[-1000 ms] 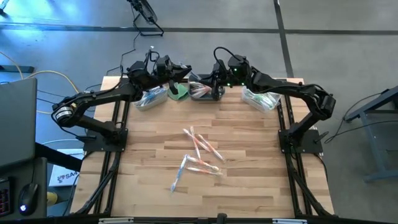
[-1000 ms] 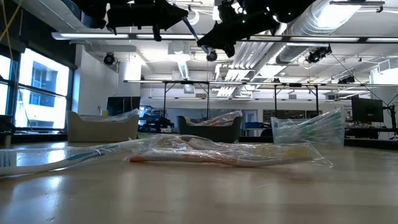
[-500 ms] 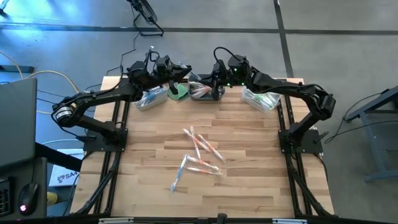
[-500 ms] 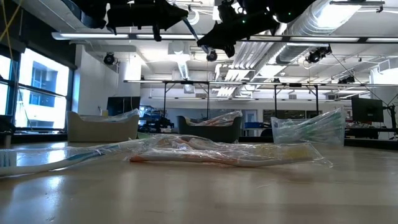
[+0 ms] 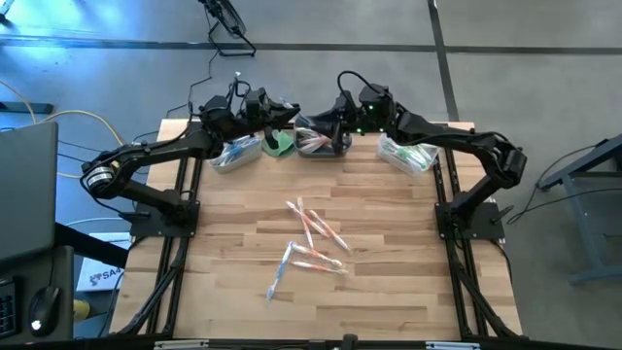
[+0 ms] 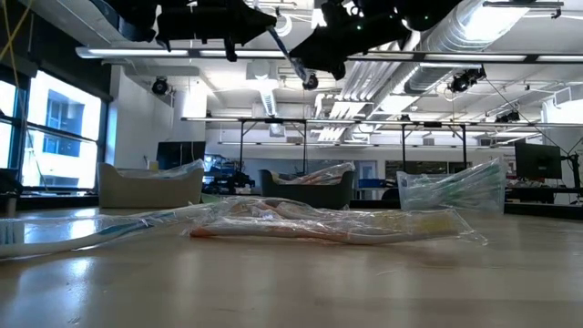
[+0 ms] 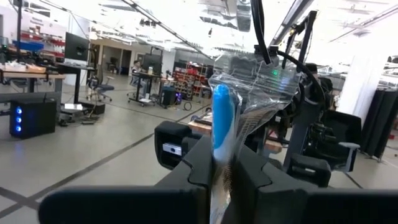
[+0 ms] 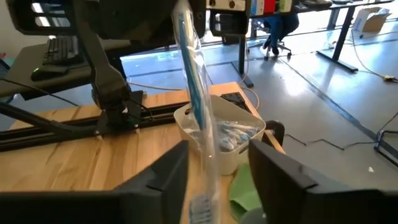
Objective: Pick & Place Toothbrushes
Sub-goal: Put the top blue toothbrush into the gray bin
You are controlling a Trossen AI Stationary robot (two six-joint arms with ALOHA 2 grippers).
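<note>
The left claw [image 7: 227, 168] is clamped on a wrapped blue toothbrush [image 7: 222, 118], holding it upright above the back of the tabletop [image 5: 389, 243]. To its right, the right claw [image 8: 217, 162] has just let go: its fingers, pinched together a moment ago, now stand apart on either side of the same wrapper. This looks like a handover, so the left arm alone can now carry the toothbrush to a bin [image 5: 233, 154]. More toothbrushes [image 5: 313, 243] lie loose mid-tabletop
</note>
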